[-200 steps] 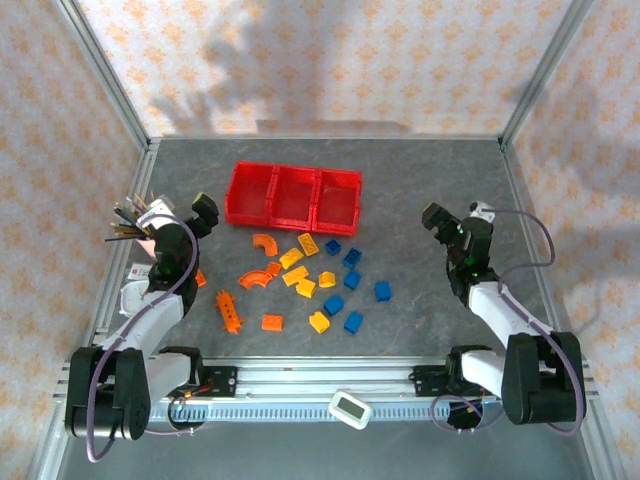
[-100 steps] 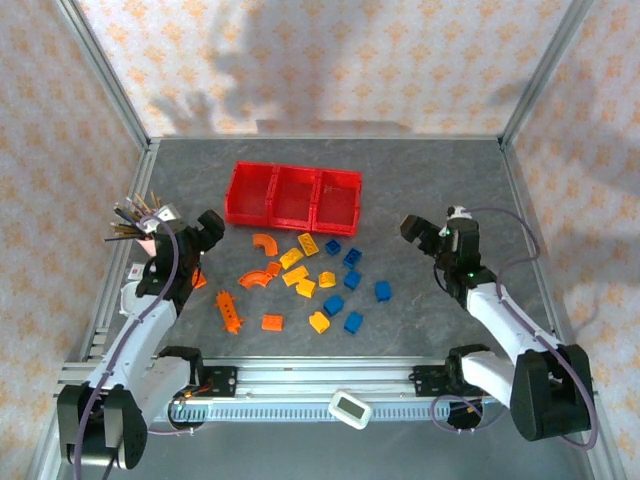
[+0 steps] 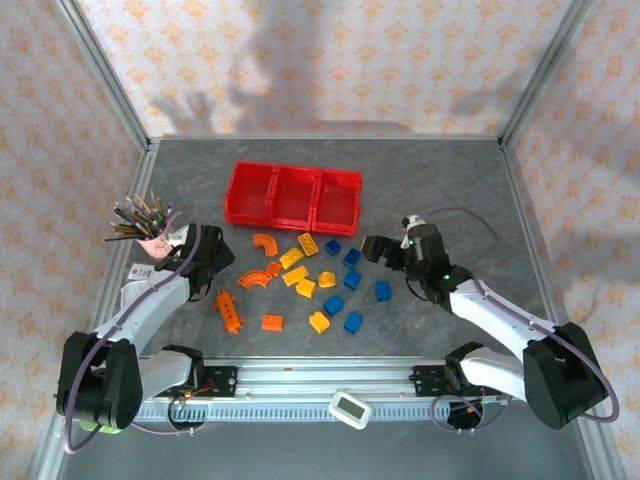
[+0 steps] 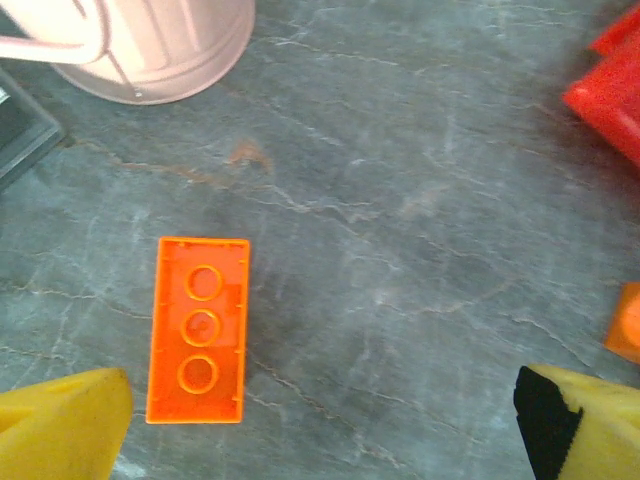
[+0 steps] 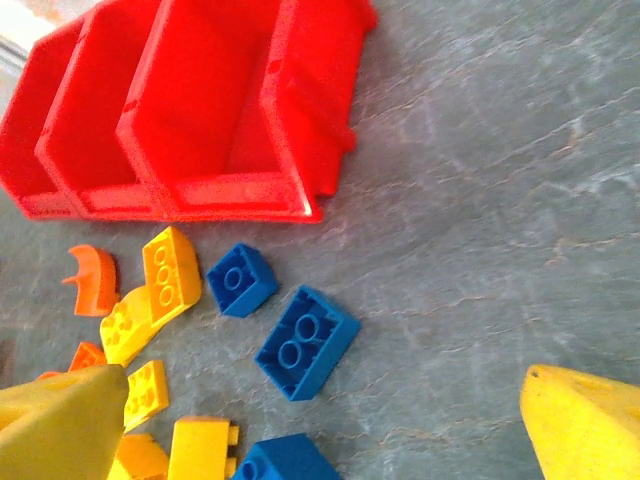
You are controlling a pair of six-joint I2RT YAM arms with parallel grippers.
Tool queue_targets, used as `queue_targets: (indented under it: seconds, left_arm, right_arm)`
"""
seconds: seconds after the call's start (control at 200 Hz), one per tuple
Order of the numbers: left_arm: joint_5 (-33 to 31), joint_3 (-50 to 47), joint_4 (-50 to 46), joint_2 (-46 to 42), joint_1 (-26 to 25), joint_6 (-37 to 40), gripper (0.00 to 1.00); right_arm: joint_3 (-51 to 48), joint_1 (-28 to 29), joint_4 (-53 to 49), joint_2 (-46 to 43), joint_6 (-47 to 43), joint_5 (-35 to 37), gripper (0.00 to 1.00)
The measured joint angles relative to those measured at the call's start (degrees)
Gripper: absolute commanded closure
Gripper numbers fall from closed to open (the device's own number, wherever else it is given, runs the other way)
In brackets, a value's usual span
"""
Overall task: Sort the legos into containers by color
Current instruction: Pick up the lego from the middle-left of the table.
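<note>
Grey marbled tabletop (image 3: 430, 180) | floral-papered walls (image 3: 300, 60), metal frame posts (image 3: 105, 70) | legos (image 3: 310, 275) scattered before red containers (image 3: 292, 195) | left gripper (image 4: 320, 425) and right gripper (image 5: 320, 420) both spread wide, empty

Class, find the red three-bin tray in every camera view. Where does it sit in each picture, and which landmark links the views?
Top external: the red tray sits just above the picture's centre.
Left wrist: the red tray shows as a corner at the upper right edge.
Right wrist: the red tray is at the upper left, tilted.
Shared landmark: the grey marbled tabletop beneath it.
</note>
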Motion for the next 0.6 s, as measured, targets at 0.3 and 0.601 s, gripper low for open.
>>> queue_targets:
  seconds: [0.3,0.601]
  left_arm:
    - [-3.15,0.02,0.33,7.61,0.33,-1.49,0.01]
    - [-2.91,0.0,3.08,12.2,2.78,-2.47,0.07]
  right_arm:
    - [1.44,4.02,0.02,4.13,1.07,1.2,0.0]
    - [2.56,4.5,0.04,6.67,1.05,1.75,0.0]
